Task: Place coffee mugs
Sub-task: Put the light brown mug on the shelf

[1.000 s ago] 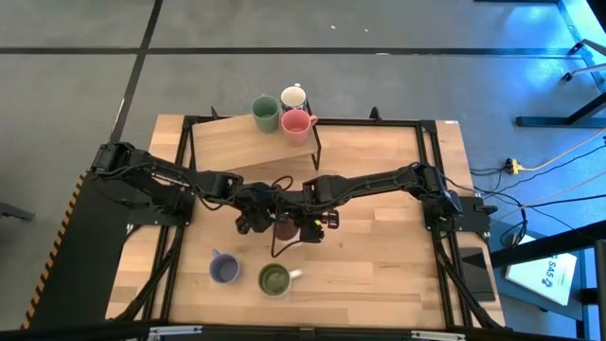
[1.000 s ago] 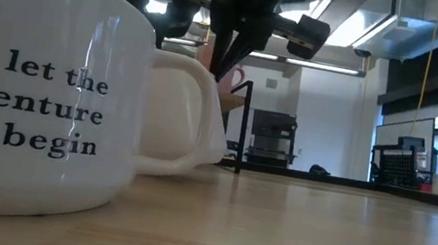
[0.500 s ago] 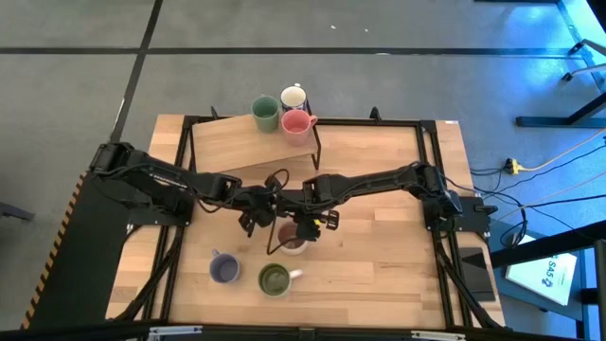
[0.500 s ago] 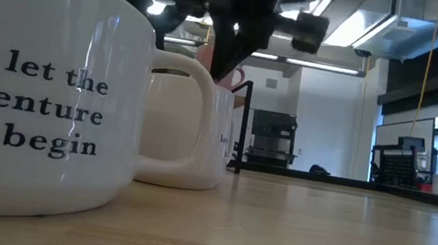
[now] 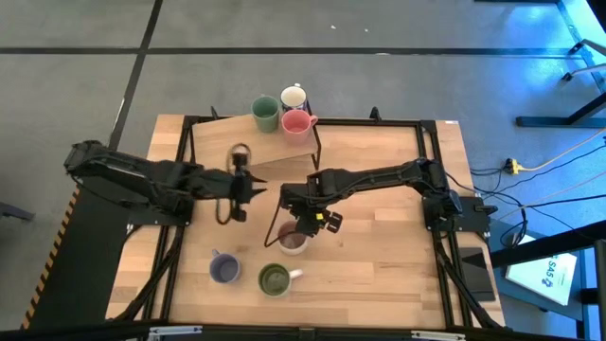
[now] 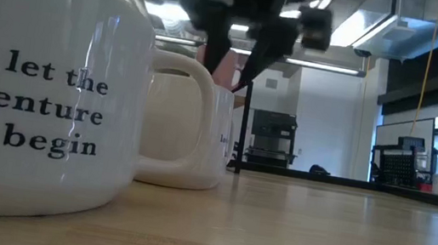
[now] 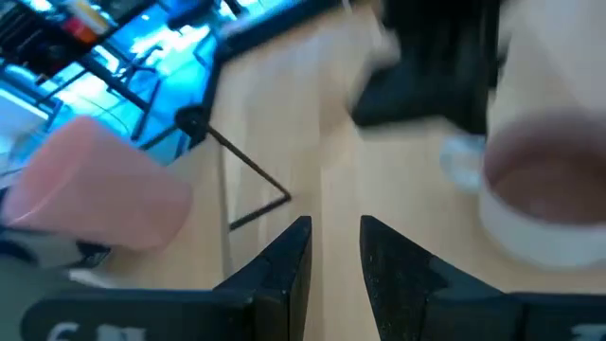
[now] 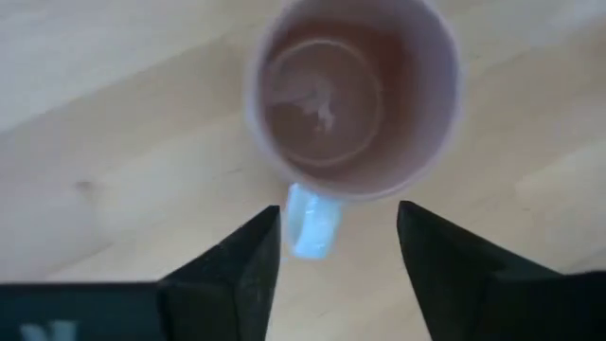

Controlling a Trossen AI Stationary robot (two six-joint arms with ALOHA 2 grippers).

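Wood tabletop point(image 5: 398, 246): brown-inside mug point(image 5: 293, 241) upright mid-table, right gripper point(image 5: 305, 220) just above, fingers spread, opening to grasp it. Left gripper point(image 5: 234, 185) empty, fingers slightly apart, off left. Placement not done; next: lower right gripper, grasp brown-inside mug.

2 dark, slim jointed arms: the left arm point(image 5: 142, 178) and the right arm point(image 5: 379, 177), each ending in black hardware. A thin black cable loops beside the left gripper point(image 5: 237, 185). In the right wrist view, the right gripper point(image 8: 336, 251) shows 2 flat, matte black fingers point(image 8: 246, 265) with angular tips; the left gripper's fingers point(image 7: 284, 275) look alike.
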